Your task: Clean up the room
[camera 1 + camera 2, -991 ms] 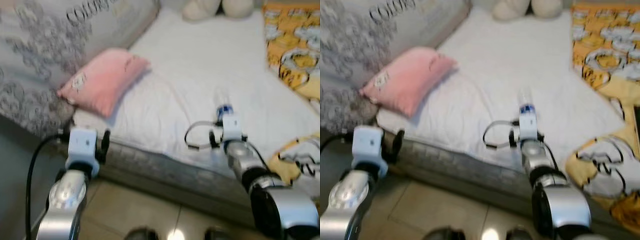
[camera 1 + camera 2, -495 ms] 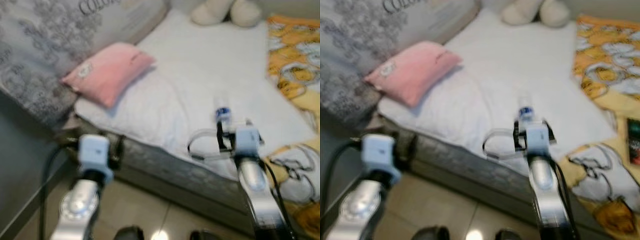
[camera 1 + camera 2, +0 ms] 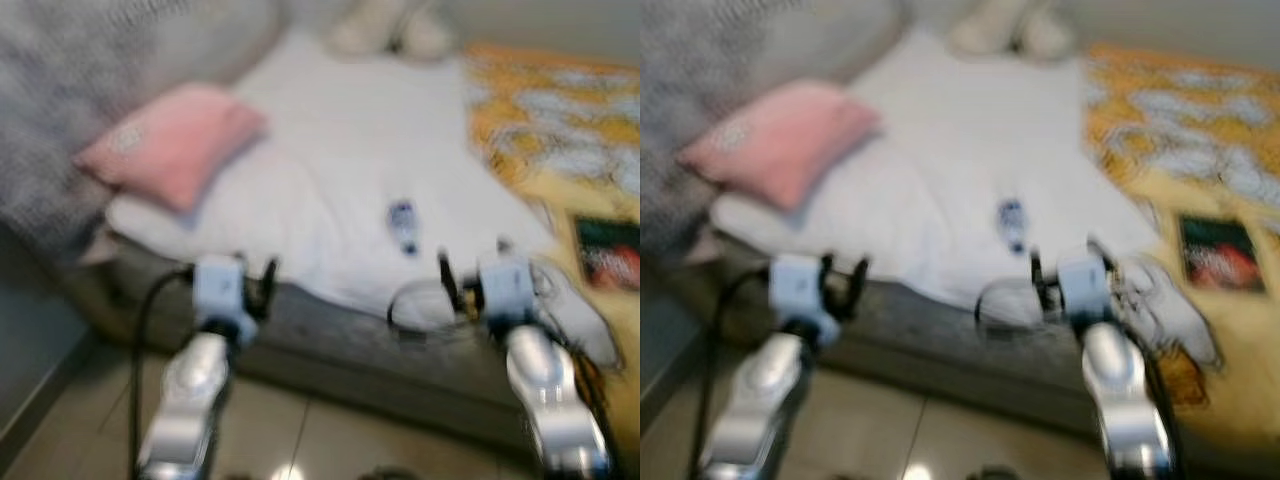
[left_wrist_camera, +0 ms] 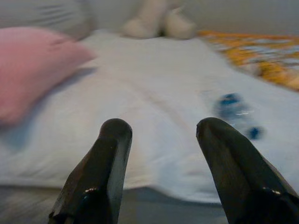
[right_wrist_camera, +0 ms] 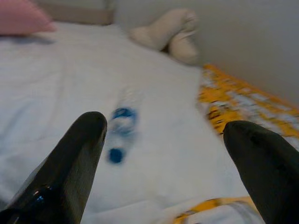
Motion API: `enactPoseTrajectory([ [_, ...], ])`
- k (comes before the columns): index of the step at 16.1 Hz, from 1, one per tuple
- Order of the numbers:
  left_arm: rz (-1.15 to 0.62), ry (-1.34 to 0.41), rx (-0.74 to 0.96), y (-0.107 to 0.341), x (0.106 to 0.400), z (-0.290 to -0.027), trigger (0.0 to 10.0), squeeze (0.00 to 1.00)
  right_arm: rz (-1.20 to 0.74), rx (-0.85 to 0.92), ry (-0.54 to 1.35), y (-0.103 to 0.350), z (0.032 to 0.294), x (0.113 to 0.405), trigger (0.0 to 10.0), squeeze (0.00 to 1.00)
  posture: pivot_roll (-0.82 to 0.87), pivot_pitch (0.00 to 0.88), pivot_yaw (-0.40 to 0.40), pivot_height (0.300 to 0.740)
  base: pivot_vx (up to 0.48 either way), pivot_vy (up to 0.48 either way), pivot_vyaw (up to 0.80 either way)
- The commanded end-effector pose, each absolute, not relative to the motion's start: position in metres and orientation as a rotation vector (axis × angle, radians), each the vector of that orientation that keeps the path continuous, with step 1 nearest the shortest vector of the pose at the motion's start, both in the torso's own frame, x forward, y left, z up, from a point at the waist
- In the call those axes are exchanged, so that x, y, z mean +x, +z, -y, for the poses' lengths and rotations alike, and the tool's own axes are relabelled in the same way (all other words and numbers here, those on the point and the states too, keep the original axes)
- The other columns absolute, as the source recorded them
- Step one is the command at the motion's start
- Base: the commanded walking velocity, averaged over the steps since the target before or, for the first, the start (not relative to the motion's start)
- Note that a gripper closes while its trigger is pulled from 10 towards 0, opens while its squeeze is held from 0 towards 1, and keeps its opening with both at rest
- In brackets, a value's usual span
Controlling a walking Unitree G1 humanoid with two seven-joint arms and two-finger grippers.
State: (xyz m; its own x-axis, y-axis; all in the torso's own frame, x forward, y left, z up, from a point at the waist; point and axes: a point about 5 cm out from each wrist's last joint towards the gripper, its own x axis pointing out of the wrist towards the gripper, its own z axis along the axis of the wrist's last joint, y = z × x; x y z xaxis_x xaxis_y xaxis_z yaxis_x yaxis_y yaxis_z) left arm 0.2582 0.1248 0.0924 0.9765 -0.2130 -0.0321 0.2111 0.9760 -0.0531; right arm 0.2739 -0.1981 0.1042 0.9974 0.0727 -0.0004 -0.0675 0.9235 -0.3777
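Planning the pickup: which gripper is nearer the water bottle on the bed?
Right. The right gripper sits just beside the bottle; the left gripper hangs farther off, near the bed edge.

You're looking through heavy motion blur: the bottle (image 3: 403, 225) is showing as a blue smear, its label unreadable, and the dark book (image 3: 611, 252) on the yellow blanket (image 3: 520, 110) is running off the edge

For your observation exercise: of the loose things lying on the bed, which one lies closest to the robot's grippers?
The small clear bottle with the blue label, lying on the white sheet just beyond both grippers. The pink pillow and plush toy lie farther off.
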Motion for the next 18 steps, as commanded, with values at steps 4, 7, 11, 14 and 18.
enactPoseTrajectory([
  [4,-0.02,-0.234,-0.026,0.092,0.264,-0.124,10.0,0.0,0.0,-0.363,0.059,0.106,0.2,0.284,10.0,0.0,-0.19,0.0,-0.004,0.74,0.0,0.36,-0.4],
  [7,-0.02,-0.234,-0.026,0.092,0.264,-0.124,10.0,0.0,0.0,-0.363,0.059,0.106,0.2,0.284,10.0,0.0,-0.19,0.0,-0.004,0.74,0.0,0.48,-0.8],
  [11,0.059,-0.233,0.031,0.109,0.273,-0.126,10.0,0.0,-0.018,-0.281,0.041,0.093,0.186,0.283,10.0,0.0,-0.18,0.0,0.043,0.74,0.12,0.0,0.0],
  [14,0.07,-0.226,0.033,0.11,0.276,-0.127,10.0,0.0,-0.05,-0.017,-0.004,0.088,0.186,0.287,10.0,0.0,-0.19,0.0,0.057,0.74,0.452,0.0,-0.21],
  [18,0.061,-0.192,0.056,0.108,0.274,-0.131,10.0,0.0,-0.034,-0.015,-0.007,0.088,0.186,0.29,10.0,0.0,-0.17,0.0,0.066,0.74,0.0,0.0,0.0],
])
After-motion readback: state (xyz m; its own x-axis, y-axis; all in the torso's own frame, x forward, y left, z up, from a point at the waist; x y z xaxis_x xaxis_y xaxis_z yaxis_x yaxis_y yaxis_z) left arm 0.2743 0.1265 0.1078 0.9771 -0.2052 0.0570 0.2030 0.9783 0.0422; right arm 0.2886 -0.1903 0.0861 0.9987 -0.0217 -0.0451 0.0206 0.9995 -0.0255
